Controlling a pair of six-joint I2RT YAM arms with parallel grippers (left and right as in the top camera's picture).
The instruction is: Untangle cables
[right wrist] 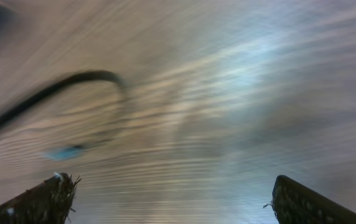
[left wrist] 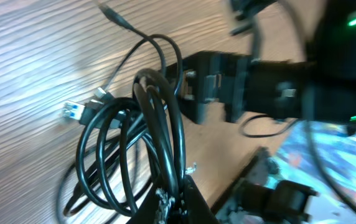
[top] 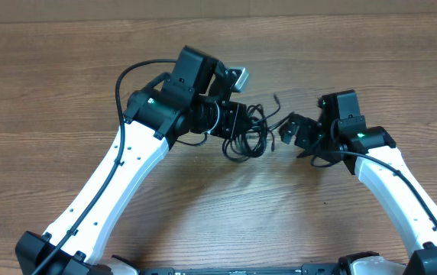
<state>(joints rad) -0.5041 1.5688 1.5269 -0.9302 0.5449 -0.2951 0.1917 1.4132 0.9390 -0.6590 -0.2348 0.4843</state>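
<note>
black cables [left wrist: 153, 124] loop in a bundle right at the left gripper [left wrist: 175, 200], its jaws clenched on the strands. a blue-tipped plug [left wrist: 71, 111] hangs above the wooden surface [top: 66, 69]. just beyond the tangle, the right gripper [top: 289, 131] has its jaws spread wide, holding nothing.

Lab: wooden table [top: 43, 69], robot arms [top: 119, 176]

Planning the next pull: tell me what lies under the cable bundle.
Bare wooden table shows through the loops of the cables. Nothing else shows beneath; where the left end effector pinches them, the underside is hidden.
</note>
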